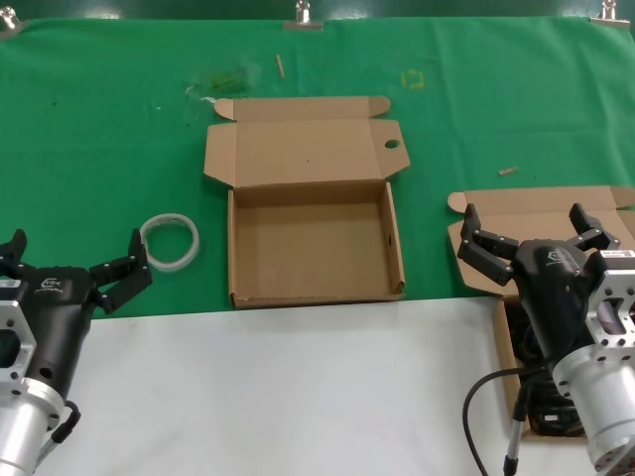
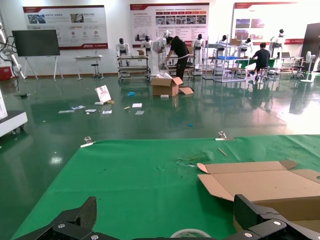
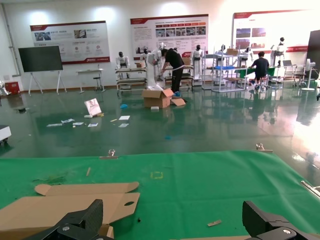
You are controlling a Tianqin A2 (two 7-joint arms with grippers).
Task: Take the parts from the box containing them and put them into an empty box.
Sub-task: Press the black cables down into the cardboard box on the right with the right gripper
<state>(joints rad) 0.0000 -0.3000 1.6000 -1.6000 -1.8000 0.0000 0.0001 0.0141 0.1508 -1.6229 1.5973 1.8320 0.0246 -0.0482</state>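
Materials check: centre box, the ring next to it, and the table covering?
Empty box: brown corrugated cardboard by the look, matte, with creased fold lines and die-cut flaps. White ring: looks like translucent plastic or tape, slightly glossy; can't say which. Table covering: green cloth, matte, clipped at the far edge; the near strip is a plain white surface.

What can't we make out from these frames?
- The parts: in the head view the right gripper and its arm cover most of them; the count is unreadable.
- The box containing them: cut off by that view's right edge and covered by the arm.
- The empty box: both wrist views show its lid, but not the whole floor.
- Left gripper: its near finger sits at the head view's left edge.
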